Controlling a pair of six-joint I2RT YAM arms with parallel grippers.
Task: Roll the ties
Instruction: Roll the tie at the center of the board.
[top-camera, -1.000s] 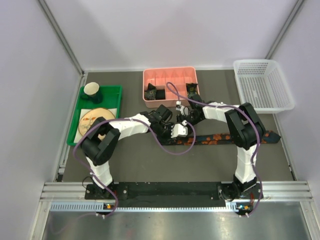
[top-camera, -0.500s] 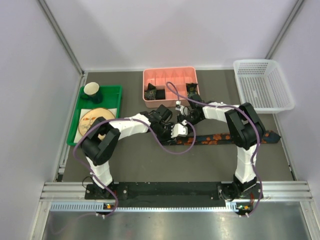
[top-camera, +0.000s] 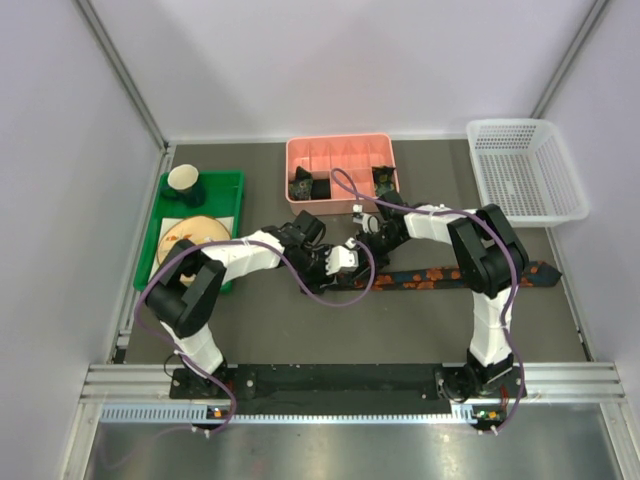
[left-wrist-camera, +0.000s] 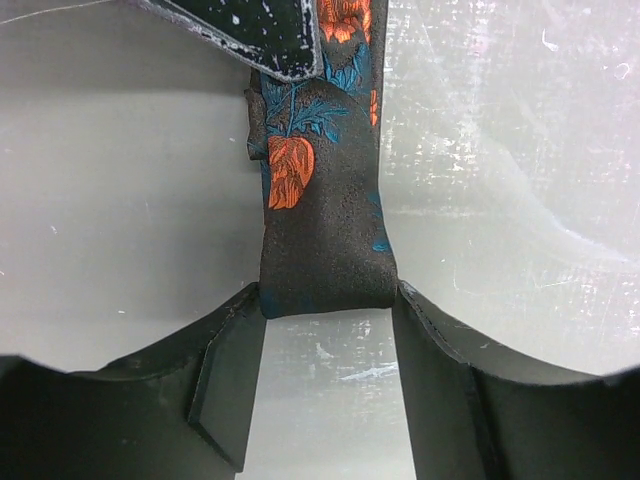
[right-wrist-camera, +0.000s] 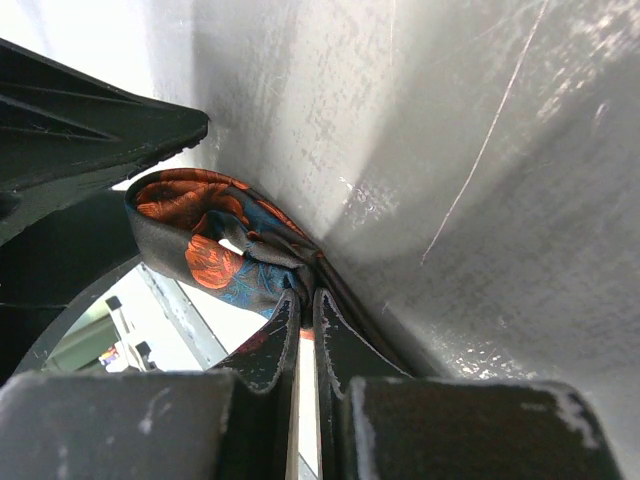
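Observation:
A black tie with red-orange blotches lies along the grey table from the middle toward the right edge. Its left end is lifted between the two grippers. My right gripper is shut on a bunched fold of the tie, pinched at the fingertips of the gripper. My left gripper is just left of it. In the left wrist view its jaws stand wide apart, and the tie's folded end spans the gap between the tips, touching both.
A pink divided box at the back holds rolled ties. A green tray with a cup and a plate is at the left. A white basket is at the back right. Purple cables loop by the grippers.
My left arm and gripper have shifted a little to the left. The right gripper has stayed almost in place, still holding the tie.

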